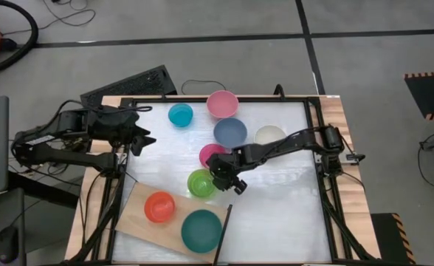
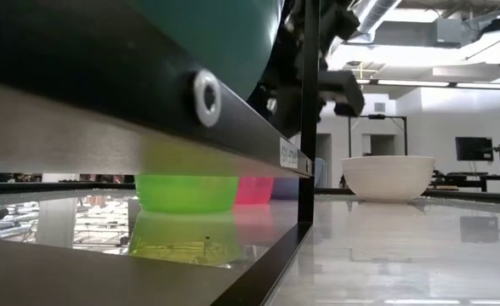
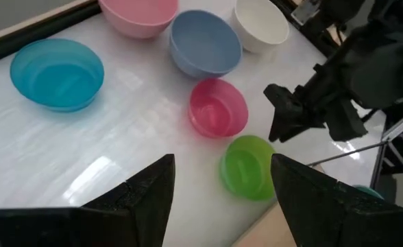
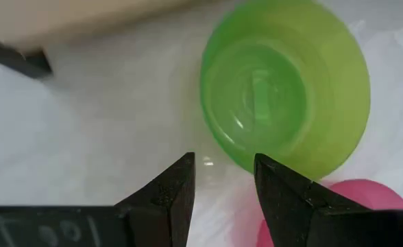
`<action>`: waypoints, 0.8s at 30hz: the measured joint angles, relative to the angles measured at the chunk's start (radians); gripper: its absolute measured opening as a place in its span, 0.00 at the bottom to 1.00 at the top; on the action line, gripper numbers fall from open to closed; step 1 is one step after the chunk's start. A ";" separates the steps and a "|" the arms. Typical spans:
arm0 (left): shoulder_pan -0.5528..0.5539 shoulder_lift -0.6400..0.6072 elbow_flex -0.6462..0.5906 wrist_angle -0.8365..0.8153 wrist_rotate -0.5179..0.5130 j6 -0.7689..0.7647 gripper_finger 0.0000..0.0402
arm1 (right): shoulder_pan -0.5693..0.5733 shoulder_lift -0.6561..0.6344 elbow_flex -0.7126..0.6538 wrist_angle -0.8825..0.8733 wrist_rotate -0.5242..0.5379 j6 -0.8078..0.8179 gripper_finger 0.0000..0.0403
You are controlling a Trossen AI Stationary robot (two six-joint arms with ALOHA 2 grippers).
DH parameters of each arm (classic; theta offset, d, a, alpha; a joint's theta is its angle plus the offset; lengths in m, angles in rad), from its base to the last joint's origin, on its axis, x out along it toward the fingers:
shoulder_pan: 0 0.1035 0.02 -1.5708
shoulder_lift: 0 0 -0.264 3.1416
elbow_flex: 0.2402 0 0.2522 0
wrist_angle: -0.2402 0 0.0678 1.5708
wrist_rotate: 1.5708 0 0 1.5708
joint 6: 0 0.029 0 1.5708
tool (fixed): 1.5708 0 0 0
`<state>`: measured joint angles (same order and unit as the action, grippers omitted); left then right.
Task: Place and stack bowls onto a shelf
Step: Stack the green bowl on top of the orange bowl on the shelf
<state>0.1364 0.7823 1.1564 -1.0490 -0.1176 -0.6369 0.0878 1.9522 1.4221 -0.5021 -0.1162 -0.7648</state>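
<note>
The lime green bowl (image 1: 200, 183) (image 4: 284, 89) sits upright on the white table, just beyond the shelf's far edge. My right gripper (image 1: 229, 182) (image 4: 223, 171) hovers open at the bowl's right rim, next to the magenta bowl (image 1: 210, 154) (image 4: 366, 206), and touches neither. The shelf (image 1: 139, 214), a pale wood board, lies at the near left and carries the red-orange bowl (image 1: 159, 206) and the larger teal bowl (image 1: 201, 230). My left gripper (image 1: 145, 142) (image 3: 222, 185) waits open over the table's left side.
The cyan bowl (image 1: 180, 114), light pink bowl (image 1: 222, 103), slate blue bowl (image 1: 230, 132) and cream white bowl (image 1: 269, 135) stand on the far half of the table. A black frame (image 1: 311, 133) borders the table. A large black object lies beyond the far left corner.
</note>
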 joint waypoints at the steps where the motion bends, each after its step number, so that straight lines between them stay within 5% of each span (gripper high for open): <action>1: 0.000 0.002 0.000 -0.001 0.000 0.000 0.56 | -0.003 0.000 -0.005 0.004 0.000 -0.013 0.43; 12: 0.000 0.003 0.000 -0.019 -0.020 0.004 0.56 | -0.011 0.060 -0.008 0.044 -0.047 -0.150 0.43; 18: 0.000 0.002 0.000 -0.030 -0.021 0.004 0.56 | 0.025 0.161 0.058 -0.007 0.085 -0.210 0.43; 24: 0.000 0.001 0.000 -0.042 -0.022 0.003 0.56 | 0.028 0.175 0.123 -0.064 0.116 -0.176 0.28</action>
<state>0.1364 0.7835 1.1561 -1.0908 -0.1401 -0.6341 0.1154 2.1274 1.5454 -0.5658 -0.0006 -0.9404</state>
